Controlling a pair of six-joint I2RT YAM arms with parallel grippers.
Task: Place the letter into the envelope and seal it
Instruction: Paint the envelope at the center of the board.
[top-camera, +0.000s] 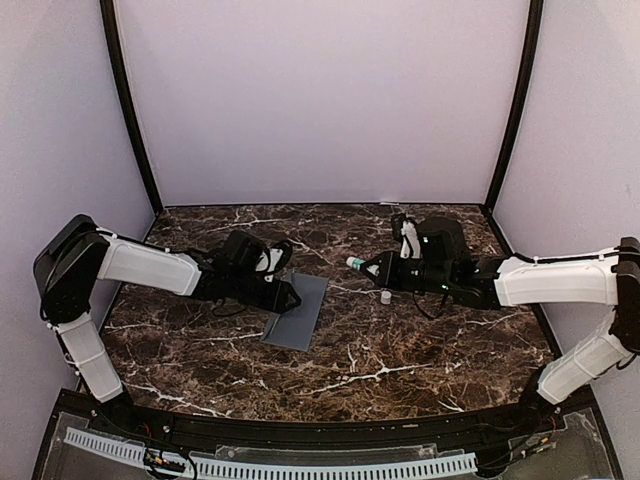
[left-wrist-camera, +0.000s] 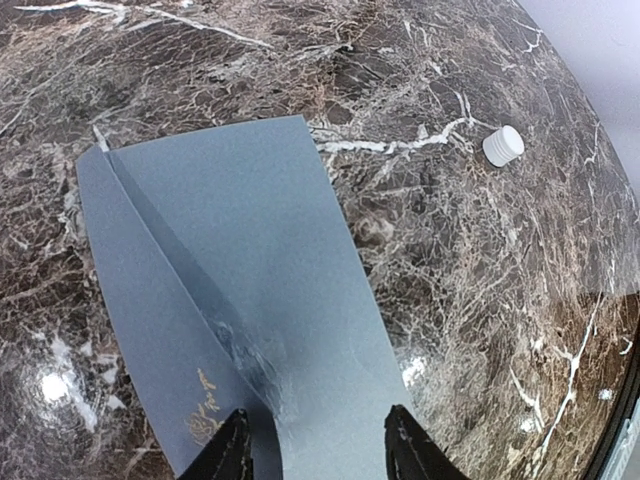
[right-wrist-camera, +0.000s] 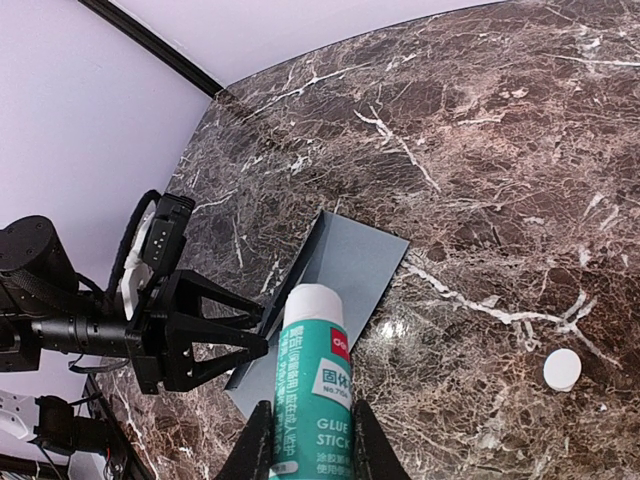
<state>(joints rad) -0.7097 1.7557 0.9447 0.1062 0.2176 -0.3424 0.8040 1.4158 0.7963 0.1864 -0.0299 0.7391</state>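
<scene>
The slate-grey envelope (top-camera: 300, 315) lies flat on the marble, its flap (left-wrist-camera: 140, 300) half raised along the left side. A shiny wet streak runs beside the fold (left-wrist-camera: 235, 345). My left gripper (left-wrist-camera: 318, 445) hovers part open over the middle of the envelope's flap side, holding nothing. In the right wrist view it stands at the envelope's (right-wrist-camera: 365, 265) left edge. My right gripper (right-wrist-camera: 305, 440) is shut on an uncapped green glue stick (right-wrist-camera: 312, 370), held above the table to the right of the envelope, tip (top-camera: 357, 264) pointing toward it. The letter does not show in any view.
The glue stick's small white cap (top-camera: 386, 297) stands on the marble just right of the envelope, also in the left wrist view (left-wrist-camera: 503, 146) and the right wrist view (right-wrist-camera: 562, 369). Lilac walls with black corner posts close in the table.
</scene>
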